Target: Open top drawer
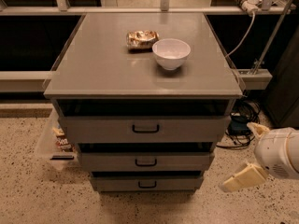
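The top drawer (93, 130) is the widest grey front of the cabinet, just under the tabletop, with a small black loop handle (145, 129) at its centre. A dark gap shows above the front. Two narrower drawer fronts (145, 162) (147, 183) sit below it. My gripper (237, 156) is at the right, beside the cabinet's right side and apart from it, well to the right of the handle. Its cream fingers (243, 177) are spread open and hold nothing.
A white bowl (171, 53) and a crumpled snack bag (142, 38) rest on the grey tabletop (93, 69). A clear plastic bin (52, 141) with snacks stands on the floor at the left. Cables (240, 120) lie on the floor at the right.
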Robot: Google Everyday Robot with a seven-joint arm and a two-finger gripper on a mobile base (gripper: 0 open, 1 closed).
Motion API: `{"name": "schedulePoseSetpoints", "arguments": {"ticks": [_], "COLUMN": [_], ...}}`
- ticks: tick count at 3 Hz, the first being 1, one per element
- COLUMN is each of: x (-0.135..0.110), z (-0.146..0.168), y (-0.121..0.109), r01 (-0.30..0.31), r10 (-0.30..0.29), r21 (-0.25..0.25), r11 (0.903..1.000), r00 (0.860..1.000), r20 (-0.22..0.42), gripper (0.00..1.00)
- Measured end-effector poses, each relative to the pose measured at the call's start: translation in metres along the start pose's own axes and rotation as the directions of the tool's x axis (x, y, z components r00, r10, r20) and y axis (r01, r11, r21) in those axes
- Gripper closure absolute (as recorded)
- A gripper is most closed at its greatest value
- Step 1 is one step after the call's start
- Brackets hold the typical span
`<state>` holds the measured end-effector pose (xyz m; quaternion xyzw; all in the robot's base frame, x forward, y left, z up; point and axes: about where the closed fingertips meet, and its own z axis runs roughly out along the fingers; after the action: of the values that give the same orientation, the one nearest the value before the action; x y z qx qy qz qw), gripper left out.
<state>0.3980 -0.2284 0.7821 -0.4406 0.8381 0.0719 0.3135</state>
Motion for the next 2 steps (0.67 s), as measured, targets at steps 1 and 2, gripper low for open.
{"name": "schedulePoseSetpoints", "arguments": {"ticks": [1,2], "x": [0.000,0.000], "z": [0.000,0.015], "y": [0.000,-0.005], "r01": [0.000,0.005], "r10": [0.000,-0.004], "r21": [0.000,-0.014], "r11": [1.0000,0.9999], "r00": [1.000,0.997], "r20": [0.000,0.072], "gripper": [0.00,0.00]}}
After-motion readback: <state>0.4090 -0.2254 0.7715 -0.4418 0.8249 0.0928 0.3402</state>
